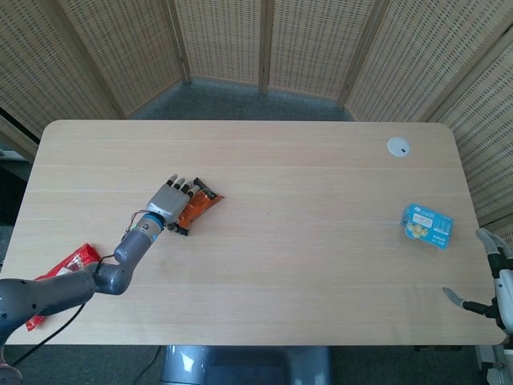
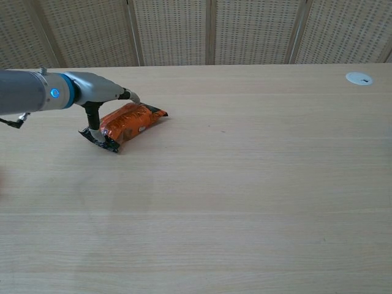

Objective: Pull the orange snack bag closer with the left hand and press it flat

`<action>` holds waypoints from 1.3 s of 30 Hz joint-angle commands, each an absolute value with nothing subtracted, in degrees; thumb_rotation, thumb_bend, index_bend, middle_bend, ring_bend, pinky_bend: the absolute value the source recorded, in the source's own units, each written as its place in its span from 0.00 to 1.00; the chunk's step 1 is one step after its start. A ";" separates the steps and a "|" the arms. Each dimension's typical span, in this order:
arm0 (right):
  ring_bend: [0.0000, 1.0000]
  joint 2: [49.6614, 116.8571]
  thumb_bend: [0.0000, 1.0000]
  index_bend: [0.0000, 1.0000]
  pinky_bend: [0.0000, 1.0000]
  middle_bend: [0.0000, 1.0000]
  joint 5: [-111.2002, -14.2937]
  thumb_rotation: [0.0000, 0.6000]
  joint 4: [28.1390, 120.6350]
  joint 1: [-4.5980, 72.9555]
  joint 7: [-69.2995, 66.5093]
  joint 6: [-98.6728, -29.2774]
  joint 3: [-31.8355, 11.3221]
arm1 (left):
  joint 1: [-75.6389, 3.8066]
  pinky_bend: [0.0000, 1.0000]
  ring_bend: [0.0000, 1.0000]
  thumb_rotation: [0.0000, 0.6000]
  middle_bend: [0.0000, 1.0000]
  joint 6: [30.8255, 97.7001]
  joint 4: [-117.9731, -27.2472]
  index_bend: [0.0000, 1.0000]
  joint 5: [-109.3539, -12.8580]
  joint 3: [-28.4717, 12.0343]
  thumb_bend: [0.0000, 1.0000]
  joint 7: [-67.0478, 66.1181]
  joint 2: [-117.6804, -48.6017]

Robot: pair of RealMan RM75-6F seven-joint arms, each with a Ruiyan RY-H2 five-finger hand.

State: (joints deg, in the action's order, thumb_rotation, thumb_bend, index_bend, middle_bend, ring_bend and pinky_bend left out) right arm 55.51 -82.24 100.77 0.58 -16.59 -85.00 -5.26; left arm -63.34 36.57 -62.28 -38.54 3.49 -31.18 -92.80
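From the head view, your left hand (image 1: 167, 202) lies over the left end of the orange snack bag (image 1: 196, 206), fingers spread flat and pointing toward the far side of the table (image 1: 304, 265); it rests on the bag rather than gripping it. The bag lies left of the table's centre, its dark sealed end poking out on the near side of your hand. Your right hand (image 1: 490, 277) sits at the right edge, only partly in frame, well apart from the blue packet (image 1: 427, 224), apparently holding nothing; whether its fingers are spread or curled, you cannot tell from here.

In the chest view, the left hand (image 2: 101, 101) shows over the bag's (image 2: 130, 122) left part, thumb down beside the crinkled black seam. The bag looks puffed with air, so judge it light, soft and slippery on the smooth wood. A flat palm across its broad middle should drag it better than a pinch at the seam, and slow pressure would spare any brittle contents while flattening.
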 commanded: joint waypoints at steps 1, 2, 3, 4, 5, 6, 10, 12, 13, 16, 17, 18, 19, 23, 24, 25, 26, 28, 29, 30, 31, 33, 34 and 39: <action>0.00 55.40 0.00 0.00 0.00 0.00 -82.20 1.00 100.85 0.47 -16.57 -85.22 -5.32 | -62.61 0.00 0.00 1.00 0.00 32.76 -56.17 0.03 -39.39 2.39 0.00 -29.19 -98.01; 0.00 55.37 0.00 0.00 0.00 0.00 -82.18 1.00 100.88 0.44 -16.58 -85.28 -5.35 | -62.39 0.00 0.00 1.00 0.00 32.50 -56.26 0.03 -39.88 2.43 0.00 -28.94 -97.98; 0.00 55.35 0.00 0.00 0.00 0.00 -82.18 1.00 100.91 0.42 -16.60 -85.32 -5.35 | -62.17 0.00 0.00 1.00 0.00 32.38 -56.77 0.03 -40.44 2.51 0.00 -28.73 -97.65; 0.00 55.33 0.00 0.00 0.00 0.00 -82.22 1.00 100.96 0.41 -16.62 -85.33 -5.35 | -61.87 0.00 0.00 1.00 0.00 32.40 -58.10 0.03 -41.22 2.68 0.00 -28.55 -96.79; 0.00 55.31 0.00 0.00 0.00 0.00 -82.27 1.00 100.98 0.42 -16.61 -85.32 -5.33 | -61.64 0.00 0.00 1.00 0.00 32.54 -59.53 0.03 -41.79 2.85 0.00 -28.48 -95.84; 0.00 55.32 0.00 0.00 0.00 0.00 -82.32 1.00 101.02 0.42 -16.60 -85.30 -5.30 | -61.40 0.00 0.00 1.00 0.00 32.76 -61.27 0.03 -42.33 3.09 0.00 -28.47 -94.67; 0.00 55.37 0.00 0.00 0.00 0.00 -82.60 1.00 101.20 0.48 -16.53 -85.22 -5.18 | -60.45 0.00 0.00 1.00 0.00 34.50 -71.43 0.03 -43.63 4.87 0.00 -29.46 -87.71; 0.00 55.40 0.00 0.00 0.00 0.00 -82.74 1.00 101.24 0.48 -16.52 -85.22 -5.13 | -60.14 0.00 0.00 1.00 0.00 36.03 -75.35 0.05 -43.99 5.42 0.00 -30.05 -84.89; 0.00 55.42 0.00 0.00 0.00 0.00 -82.85 1.00 101.26 0.52 -16.54 -85.18 -5.09 | -59.83 0.00 0.00 1.00 0.00 37.67 -77.24 0.06 -44.54 5.58 0.00 -30.50 -83.52; 0.00 55.46 0.00 0.00 0.00 0.00 -83.21 1.00 101.32 0.61 -16.60 -85.07 -4.96 | -58.98 0.02 0.00 1.00 0.00 40.28 -80.24 0.07 -45.34 5.53 0.00 -30.61 -81.03; 0.00 55.45 0.00 0.00 0.00 0.00 -83.30 1.00 101.36 0.63 -16.66 -85.07 -4.94 | -58.89 0.03 0.00 1.00 0.00 40.43 -80.89 0.08 -45.17 5.62 0.00 -30.73 -80.35; 0.00 55.43 0.00 0.00 0.00 0.00 -83.39 1.00 101.41 0.63 -16.75 -85.10 -4.92 | -58.87 0.03 0.00 1.00 0.00 40.48 -81.43 0.09 -44.97 5.81 0.00 -31.02 -79.71; 0.00 55.41 0.00 0.00 0.00 0.00 -83.48 1.00 101.43 0.62 -16.83 -85.18 -4.92 | -58.89 0.04 0.00 1.00 0.00 40.50 -81.99 0.10 -44.66 6.15 0.00 -31.56 -79.02; 0.00 55.37 0.00 0.00 0.00 0.00 -83.51 1.00 101.34 0.67 -17.11 -85.01 -4.84 | -58.72 0.05 0.00 1.00 0.00 41.16 -82.69 0.11 -44.09 6.39 0.00 -32.42 -78.37; 0.00 55.34 0.00 0.00 0.00 0.00 -83.50 1.00 101.32 0.68 -17.18 -84.97 -4.83 | -58.67 0.04 0.00 1.00 0.00 41.20 -82.63 0.12 -44.24 6.38 0.00 -32.48 -78.43; 0.00 55.30 0.00 0.00 0.00 0.00 -83.51 1.00 101.29 0.68 -17.21 -85.00 -4.84 | -58.62 0.03 0.00 1.00 0.00 41.16 -82.43 0.12 -44.43 6.37 0.00 -32.55 -78.62; 0.00 55.28 0.00 0.00 0.00 0.00 -83.52 1.00 101.27 0.67 -17.24 -85.03 -4.84 | -58.58 0.01 0.00 1.00 0.00 41.13 -82.24 0.11 -44.58 6.30 0.00 -32.52 -78.86; 0.00 55.24 0.00 0.00 0.00 0.00 -83.53 1.00 101.27 0.65 -17.31 -85.11 -4.86 | -58.43 0.00 0.00 1.00 0.00 41.22 -81.46 0.09 -45.43 6.07 0.00 -32.38 -79.71; 0.00 55.22 0.00 0.00 0.00 0.00 -83.53 1.00 101.26 0.65 -17.34 -85.10 -4.85 | -58.32 0.00 0.00 1.00 0.00 41.38 -80.90 0.08 -46.13 5.98 0.00 -32.33 -80.26; 0.00 55.20 0.00 0.00 0.00 0.00 -83.50 1.00 101.26 0.65 -17.38 -85.08 -4.85 | -58.21 0.00 0.00 1.00 0.00 41.45 -80.23 0.06 -46.87 5.94 0.00 -32.27 -80.85; 0.00 55.15 0.00 0.00 0.00 0.00 -83.48 1.00 101.28 0.64 -17.48 -85.08 -4.85 | -58.06 0.00 0.00 1.00 0.00 41.40 -79.24 0.06 -47.61 5.87 0.00 -32.15 -81.71; 0.00 55.10 0.00 0.00 0.00 0.00 -83.47 1.00 101.25 0.62 -17.53 -85.13 -4.85 | -57.95 0.00 0.00 1.00 0.00 40.95 -77.66 0.05 -48.24 5.81 0.00 -32.09 -83.07; 0.00 55.09 0.00 0.00 0.00 0.00 -83.47 1.00 101.24 0.60 -17.55 -85.16 -4.85 | -57.96 0.00 0.00 1.00 0.00 40.69 -76.64 0.04 -48.50 5.78 0.00 -32.25 -83.96; 0.00 54.91 0.00 0.00 0.00 0.00 -83.33 1.00 101.13 0.53 -17.93 -85.21 -4.88 | -57.99 0.00 0.00 1.00 0.00 39.64 -73.91 0.03 -48.64 5.98 0.00 -33.49 -86.73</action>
State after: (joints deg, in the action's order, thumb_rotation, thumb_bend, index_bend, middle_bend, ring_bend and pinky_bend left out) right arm 54.92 -83.34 101.14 0.54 -17.92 -85.20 -4.88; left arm -58.00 40.04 -74.30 -48.68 5.93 -33.15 -86.28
